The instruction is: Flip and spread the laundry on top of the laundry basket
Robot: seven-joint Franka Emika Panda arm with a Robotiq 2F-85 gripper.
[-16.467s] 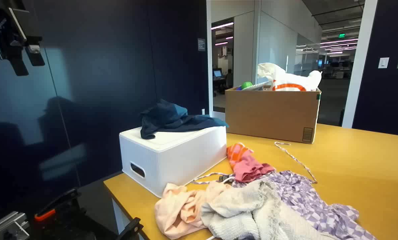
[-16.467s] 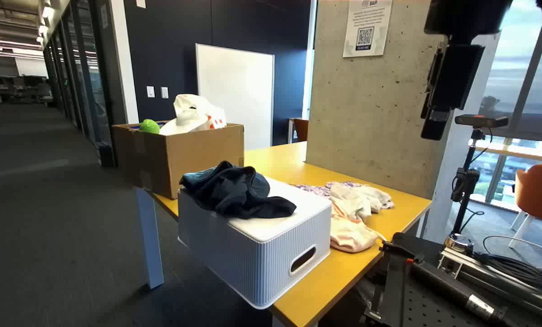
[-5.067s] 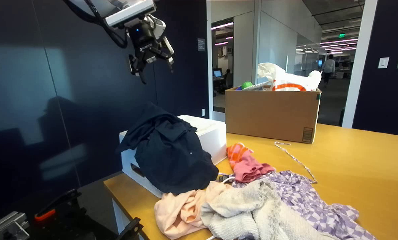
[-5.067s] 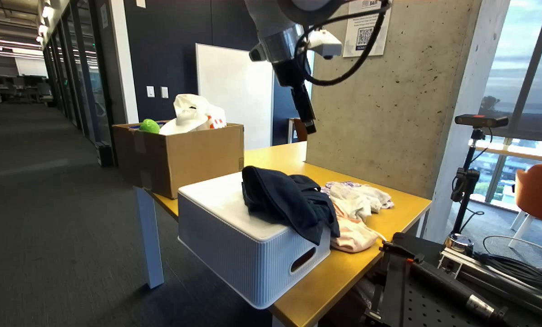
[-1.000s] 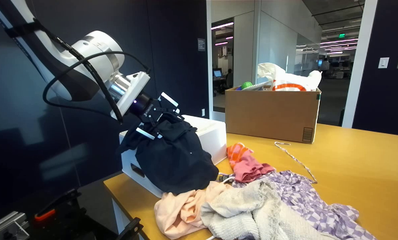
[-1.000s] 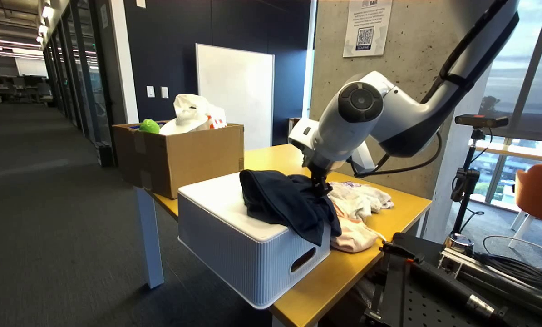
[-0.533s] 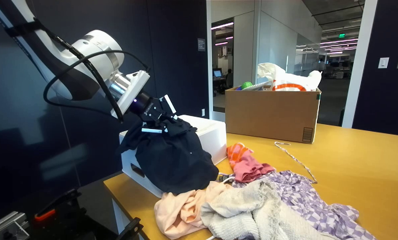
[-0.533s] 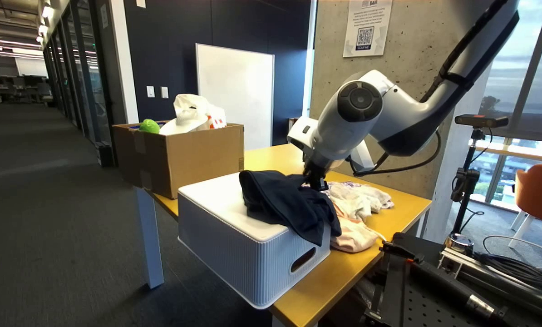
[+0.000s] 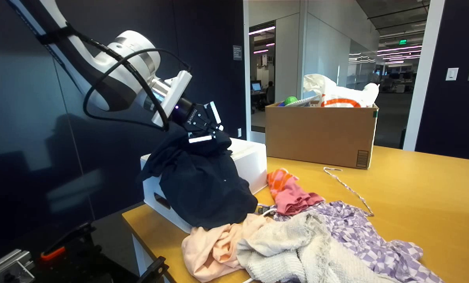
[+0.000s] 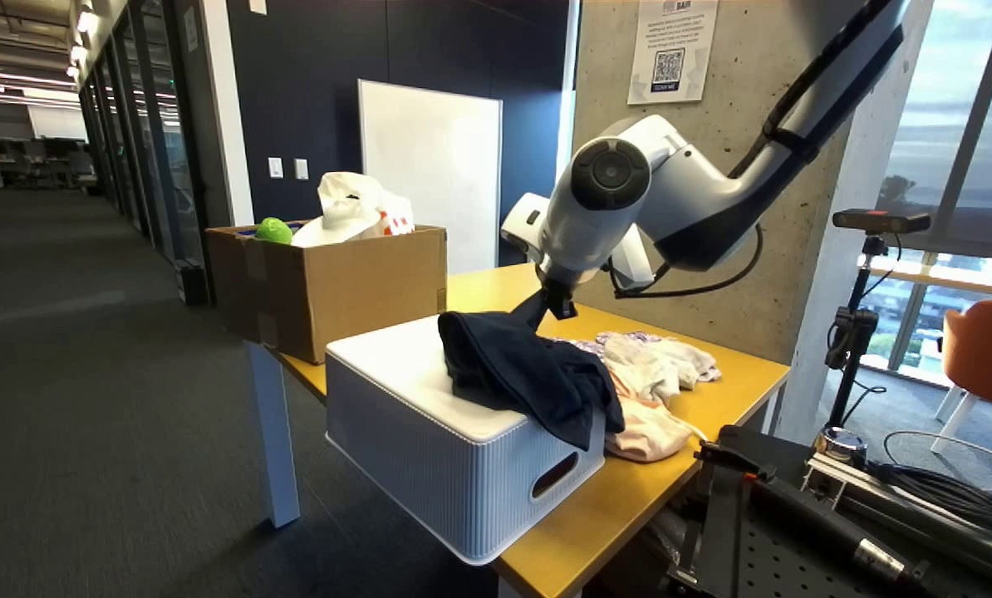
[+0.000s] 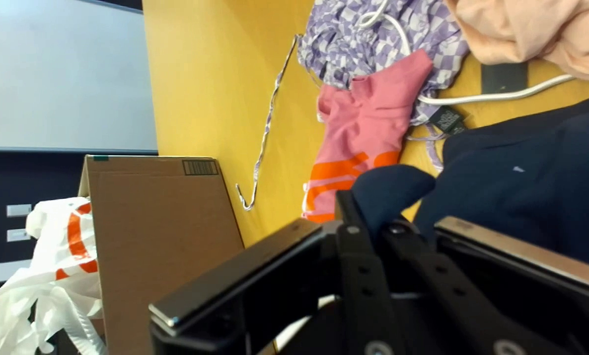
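In an exterior view, a peach cloth (image 9: 215, 251) and a whitish knit (image 9: 305, 243) lie nearest on the yellow table (image 9: 427, 188). Beyond them to the left, the navy garment (image 9: 209, 192) lies on the white laundry basket (image 9: 253, 167) and hangs over its near side; the wrist view shows a fold clamped in the gripper (image 11: 372, 217). Farther back, on the right, stands a cardboard box (image 9: 321, 137).
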